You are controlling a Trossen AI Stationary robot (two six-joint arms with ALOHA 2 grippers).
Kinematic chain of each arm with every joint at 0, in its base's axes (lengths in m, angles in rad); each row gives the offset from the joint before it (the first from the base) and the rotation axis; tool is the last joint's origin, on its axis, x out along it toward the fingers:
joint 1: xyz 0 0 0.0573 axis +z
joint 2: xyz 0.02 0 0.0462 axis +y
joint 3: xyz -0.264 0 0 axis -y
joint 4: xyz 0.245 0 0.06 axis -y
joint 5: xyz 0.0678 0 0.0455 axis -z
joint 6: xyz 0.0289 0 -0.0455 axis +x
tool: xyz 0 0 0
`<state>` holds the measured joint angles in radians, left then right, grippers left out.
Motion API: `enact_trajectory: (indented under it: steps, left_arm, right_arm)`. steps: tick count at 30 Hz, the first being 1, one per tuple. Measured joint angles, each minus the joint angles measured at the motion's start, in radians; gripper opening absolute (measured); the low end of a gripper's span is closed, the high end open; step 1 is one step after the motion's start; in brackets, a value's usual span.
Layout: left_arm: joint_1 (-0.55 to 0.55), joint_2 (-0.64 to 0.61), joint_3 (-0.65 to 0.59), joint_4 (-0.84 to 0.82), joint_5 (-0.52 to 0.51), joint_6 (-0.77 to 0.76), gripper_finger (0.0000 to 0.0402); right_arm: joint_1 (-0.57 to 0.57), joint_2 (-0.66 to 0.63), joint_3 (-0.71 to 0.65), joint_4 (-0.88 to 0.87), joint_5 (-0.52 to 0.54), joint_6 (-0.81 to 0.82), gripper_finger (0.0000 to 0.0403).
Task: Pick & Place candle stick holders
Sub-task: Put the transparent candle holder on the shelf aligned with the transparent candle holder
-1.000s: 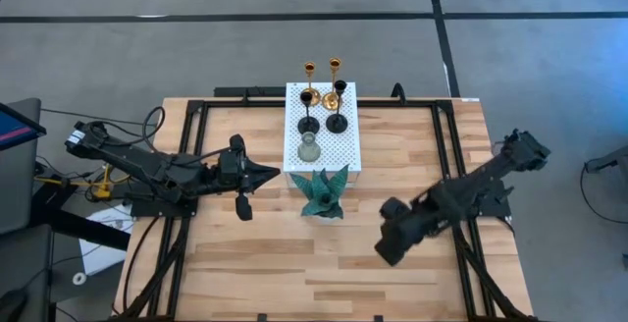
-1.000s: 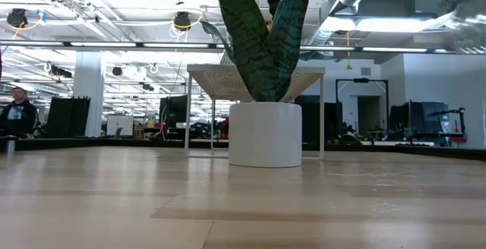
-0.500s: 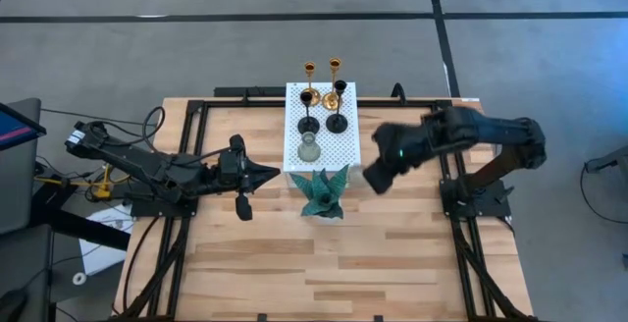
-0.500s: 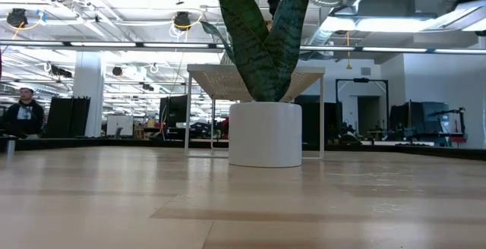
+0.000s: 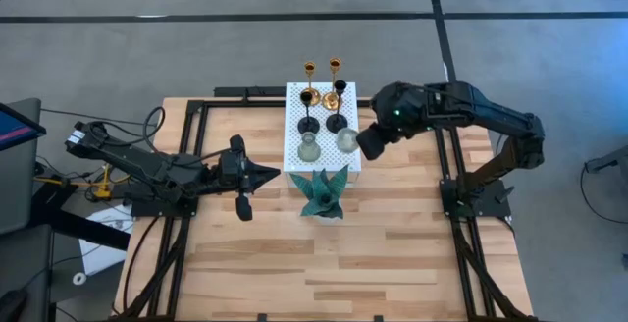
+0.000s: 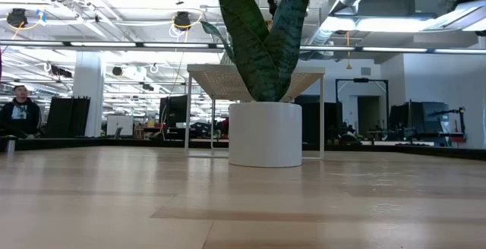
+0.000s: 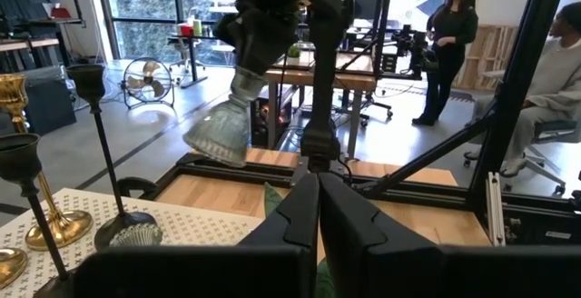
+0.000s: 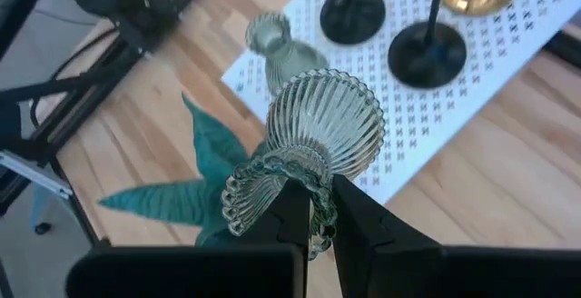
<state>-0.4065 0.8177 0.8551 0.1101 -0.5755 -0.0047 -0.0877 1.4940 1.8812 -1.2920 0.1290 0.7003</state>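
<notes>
Since the earlier frames, the right gripper [image 5: 365, 145] has been swung from the table's near right up over the white perforated board [image 5: 294, 160], and a ribbed glass holder [image 8: 322, 130] is now carried in it. The left gripper [image 5: 278, 175] is parked shut, level with the board's near edge. A slip is possible, since the glass holder is pinched only at its beaded rim; the twin glass holder [image 5: 309, 149] just beside, or the black holders [image 5: 337, 121] just beyond, could be knocked on descent.

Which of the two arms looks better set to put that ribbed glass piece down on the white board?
The right. Its tool is shut on the glass holder, over the white board. The left tool is shut, holding nothing.
</notes>
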Motion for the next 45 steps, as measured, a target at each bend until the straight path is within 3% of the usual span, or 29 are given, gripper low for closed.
enact_trajectory:
  steps: [7,19,23,45]
  left_arm:
    - [0.000,0.000,0.000,-0.003,0.000,0.000,0.0012]
    - [0.000,0.000,0.000,-0.017,0.000,-0.015,0.0012]
    - [0.000,0.000,0.000,-0.018,0.000,-0.036,0.0012]
    - [0.000,0.000,0.000,-0.019,0.000,-0.038,0.0012]
  right_arm:
    - [-0.061,0.078,0.053,-0.051,-0.030,-0.054,0.0013]
    - [-0.134,0.383,0.475,-0.270,-0.067,-0.223,0.0013]
    - [-0.152,0.395,0.462,-0.269,-0.137,-0.240,0.0013]
    - [-0.142,0.426,0.453,-0.279,-0.178,-0.266,0.0013]
